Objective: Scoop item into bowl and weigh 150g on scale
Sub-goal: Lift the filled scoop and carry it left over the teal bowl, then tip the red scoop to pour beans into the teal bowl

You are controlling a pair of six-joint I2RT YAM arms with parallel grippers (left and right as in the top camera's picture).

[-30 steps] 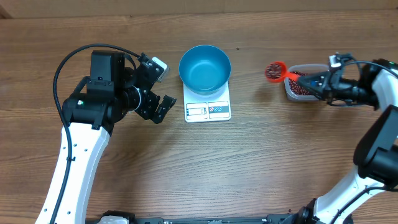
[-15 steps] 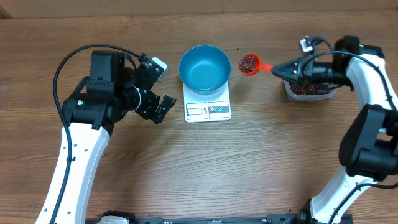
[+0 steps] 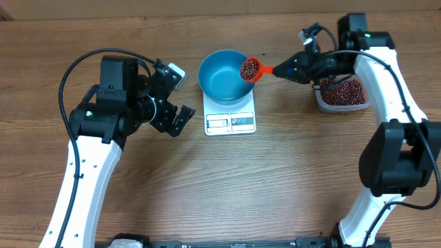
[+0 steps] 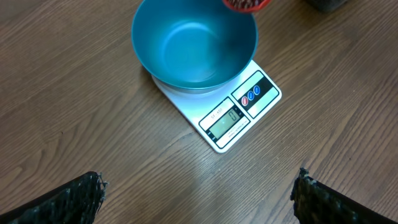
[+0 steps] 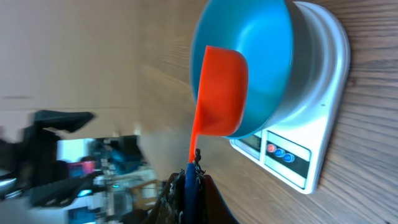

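Item 1: my left gripper [image 4: 198, 202], jaws spread wide; dark ridged fingers [image 4: 78, 200] show at 7 and 5 o'clock of the view, nothing between them but table [image 4: 74, 99].
Item 2: blue bowl [image 4: 194, 43], at 12 o'clock, upright, seated on the scale.
Item 3: white scale [image 4: 217, 134], lying askew, its front edge turned toward 4 o'clock; display [image 4: 226, 121] and three coloured buttons [image 4: 250, 96] visible, digits too small to read.
Item 4: orange-red scoop [image 4: 264, 5], cut off at 1 o'clock, at the bowl's rim, carrying dark red-brown beans [image 4: 247, 4].

Blue bowl [image 3: 220, 76] atop scale [image 3: 230, 122], beans [image 3: 249, 68] over rim
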